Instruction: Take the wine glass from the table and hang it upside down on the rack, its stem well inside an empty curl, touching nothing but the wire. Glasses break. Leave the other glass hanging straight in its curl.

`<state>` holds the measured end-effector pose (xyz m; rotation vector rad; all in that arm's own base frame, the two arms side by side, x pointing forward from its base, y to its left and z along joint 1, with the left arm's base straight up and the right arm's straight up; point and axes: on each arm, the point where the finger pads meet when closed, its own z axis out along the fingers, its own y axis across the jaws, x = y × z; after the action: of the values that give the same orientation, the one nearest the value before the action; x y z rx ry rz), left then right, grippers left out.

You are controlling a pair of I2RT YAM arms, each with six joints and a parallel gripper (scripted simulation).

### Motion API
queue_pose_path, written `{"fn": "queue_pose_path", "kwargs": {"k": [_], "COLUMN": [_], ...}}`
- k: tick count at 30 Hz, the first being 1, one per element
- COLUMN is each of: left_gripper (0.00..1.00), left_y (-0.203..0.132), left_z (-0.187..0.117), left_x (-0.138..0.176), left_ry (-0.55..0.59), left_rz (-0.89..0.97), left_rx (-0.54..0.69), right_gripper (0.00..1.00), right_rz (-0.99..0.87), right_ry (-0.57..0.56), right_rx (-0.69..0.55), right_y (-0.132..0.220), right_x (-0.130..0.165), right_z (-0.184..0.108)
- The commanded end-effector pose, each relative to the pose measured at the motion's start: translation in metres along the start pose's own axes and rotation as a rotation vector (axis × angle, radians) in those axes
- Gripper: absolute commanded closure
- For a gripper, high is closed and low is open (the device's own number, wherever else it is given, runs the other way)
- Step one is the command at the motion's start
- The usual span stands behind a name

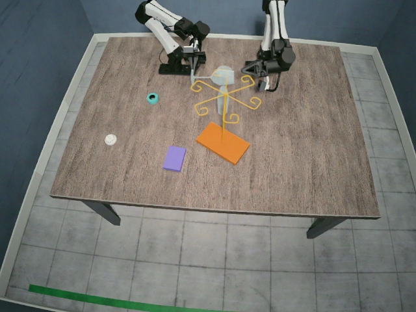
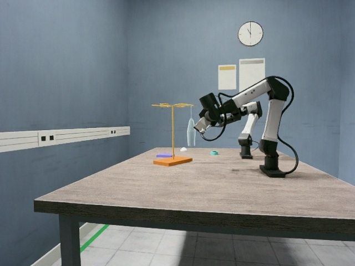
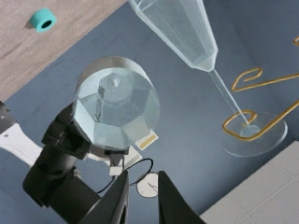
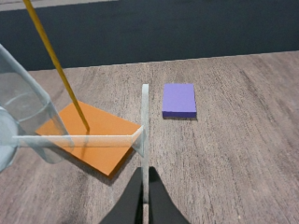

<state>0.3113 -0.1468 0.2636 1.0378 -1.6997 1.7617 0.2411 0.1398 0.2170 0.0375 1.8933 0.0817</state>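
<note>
Two glasses are off the table [image 1: 285,151] [image 2: 200,183] [image 3: 47,47] [image 4: 224,154]. We see the wine glass [image 1: 222,77] [image 3: 117,109] [image 4: 79,141] in the air on its side, the rim of its foot pinched by the clenched fingers of the right gripper [image 1: 192,68] [image 4: 146,175]. Its stem and bowl point towards the left gripper [image 1: 243,70] [image 3: 143,174], whose fingers stand slightly apart with nothing between them.

Room is tight around the bowl: the other glass [image 1: 222,101] [image 2: 191,134] [image 3: 187,35] [image 4: 33,103] hangs near, and from the top we see a curl of the rack [image 1: 223,127] [image 2: 173,131] [image 3: 273,122] [image 4: 58,67] overlapping the bowl. We cannot tell whether they touch.

Our left wrist view alone looks into the faceted bowl and shows the hanging glass's stem inside its curl, foot above the wire. Our exterior view mostly hides the held glass but shows the hanging one upside down and near upright.

Both glasses are clear and pale blue; the rack is thin yellow wire on a flat orange base [image 1: 231,151] [image 2: 172,161] [image 4: 103,149]. A smooth purple block [image 1: 174,158] [image 2: 165,155] [image 4: 179,100] lies on the streaked wood, well apart from a teal ring [image 1: 152,102] [image 2: 214,153] [image 3: 36,21].
</note>
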Motion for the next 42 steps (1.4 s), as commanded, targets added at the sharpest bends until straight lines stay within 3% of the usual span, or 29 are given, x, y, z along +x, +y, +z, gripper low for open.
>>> {"fn": "queue_pose_path", "kwargs": {"k": [1, 42], "left_gripper": [0.82, 0.82], "left_y": [-0.009, -0.009], "left_z": [-0.002, -0.002], "left_x": [0.007, 0.007], "left_ry": [0.005, 0.005], "left_rz": [0.039, 0.039], "left_rx": [0.003, 0.003], "right_gripper": [1.00, 1.00], "right_rz": [0.047, 0.041], "right_ry": [-0.026, -0.160], "right_rx": [-0.044, -0.055], "right_y": [0.003, -0.048], "right_x": [-0.007, -0.026], "right_z": [0.001, 0.020]}}
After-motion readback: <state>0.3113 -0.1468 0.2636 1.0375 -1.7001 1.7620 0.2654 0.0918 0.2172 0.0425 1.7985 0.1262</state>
